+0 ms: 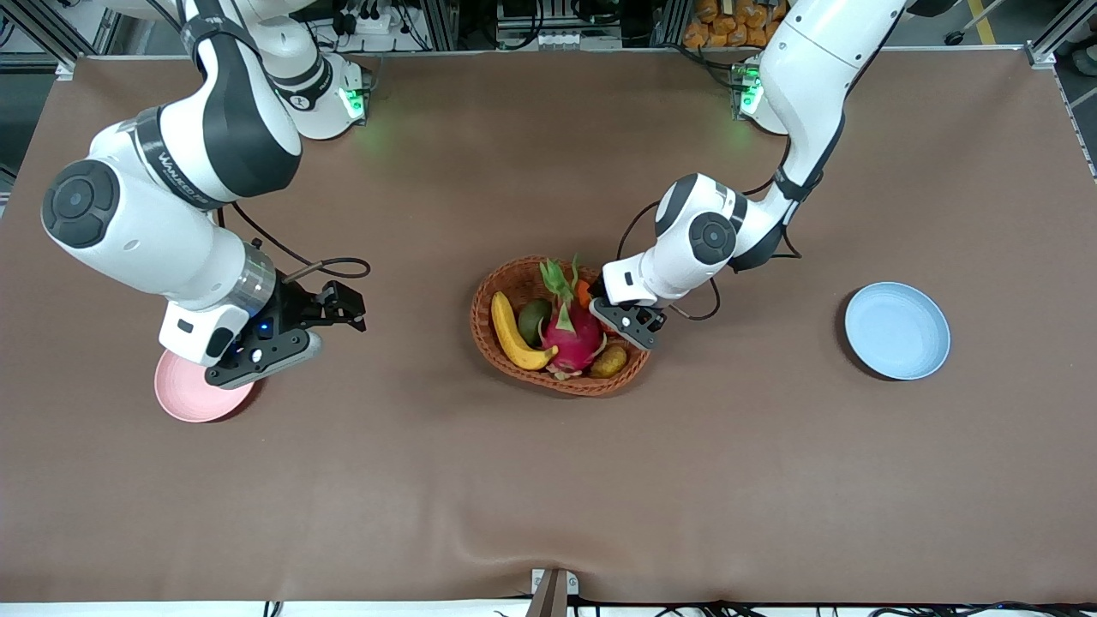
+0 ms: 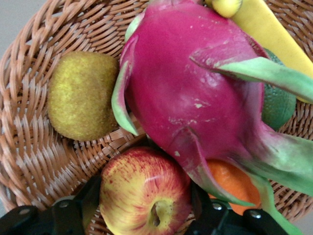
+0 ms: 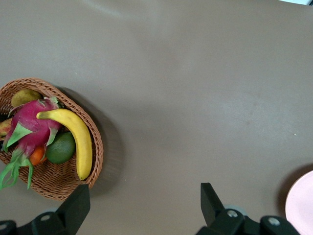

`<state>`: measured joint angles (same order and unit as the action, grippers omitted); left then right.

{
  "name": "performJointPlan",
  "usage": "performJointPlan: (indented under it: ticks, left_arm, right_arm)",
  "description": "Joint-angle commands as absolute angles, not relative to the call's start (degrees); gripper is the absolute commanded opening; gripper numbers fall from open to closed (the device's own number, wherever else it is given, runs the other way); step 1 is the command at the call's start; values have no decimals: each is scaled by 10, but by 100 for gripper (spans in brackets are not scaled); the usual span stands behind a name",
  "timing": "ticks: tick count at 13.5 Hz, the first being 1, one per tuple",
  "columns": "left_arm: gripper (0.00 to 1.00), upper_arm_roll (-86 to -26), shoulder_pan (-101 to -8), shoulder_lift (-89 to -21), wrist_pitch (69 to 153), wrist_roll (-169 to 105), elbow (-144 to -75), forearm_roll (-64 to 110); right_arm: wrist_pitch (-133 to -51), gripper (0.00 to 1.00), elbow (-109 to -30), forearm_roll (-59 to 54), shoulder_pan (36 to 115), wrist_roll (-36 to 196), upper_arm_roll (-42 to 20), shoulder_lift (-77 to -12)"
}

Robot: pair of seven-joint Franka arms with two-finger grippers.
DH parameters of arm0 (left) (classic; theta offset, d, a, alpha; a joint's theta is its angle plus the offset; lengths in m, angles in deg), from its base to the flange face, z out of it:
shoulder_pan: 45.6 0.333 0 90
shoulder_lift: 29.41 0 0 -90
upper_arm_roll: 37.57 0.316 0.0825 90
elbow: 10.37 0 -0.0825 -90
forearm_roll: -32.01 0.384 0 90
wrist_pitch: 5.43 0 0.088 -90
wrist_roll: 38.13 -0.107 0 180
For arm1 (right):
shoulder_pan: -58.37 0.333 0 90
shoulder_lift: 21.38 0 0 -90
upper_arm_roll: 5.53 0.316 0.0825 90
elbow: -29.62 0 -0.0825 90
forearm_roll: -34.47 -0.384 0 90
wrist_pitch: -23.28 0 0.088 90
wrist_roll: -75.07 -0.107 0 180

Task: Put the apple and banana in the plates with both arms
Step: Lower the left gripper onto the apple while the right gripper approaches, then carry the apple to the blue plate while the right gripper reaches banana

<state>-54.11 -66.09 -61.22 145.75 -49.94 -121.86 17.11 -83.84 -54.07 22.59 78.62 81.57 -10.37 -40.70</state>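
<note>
The apple [image 2: 142,191], red with yellow streaks, lies in the wicker basket [image 1: 548,379] under the dragon fruit's edge; the left hand hides it in the front view. My left gripper [image 1: 612,320] is down in the basket, and in the left wrist view it [image 2: 144,190] has a finger on each side of the apple. The banana [image 1: 512,334] lies in the basket on the side toward the right arm. My right gripper [image 1: 352,312] is open and empty, above bare table between the pink plate [image 1: 184,398] and the basket. The blue plate [image 1: 897,330] is empty.
The basket also holds a magenta dragon fruit [image 1: 570,330], a green fruit [image 1: 533,317], a brownish kiwi-like fruit [image 1: 608,360] and a small orange fruit [image 2: 232,181]. The right arm's wrist overhangs part of the pink plate. Brown cloth covers the table.
</note>
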Motion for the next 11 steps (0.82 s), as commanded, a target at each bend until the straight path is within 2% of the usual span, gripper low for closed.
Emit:
performJointPlan:
  ticks: [1, 4, 7, 11]
  left_arm:
    - [0, -536, -653, -574, 1428, -493, -1223, 166]
    - [0, -537, -630, -510, 1329, -492, -1220, 166]
    - [0, -537, -604, -459, 1265, -492, -1219, 165]
    - [0, -538, -483, -417, 1175, -504, -1218, 165]
  right_arm:
    - [-837, 100, -534, 220, 789, 820, -108, -409]
    - [-837, 100, -534, 220, 789, 819, -108, -409]
    - [-846, 100, -534, 221, 810, 814, -108, -417]
    - [-939, 100, -534, 227, 853, 812, -109, -467]
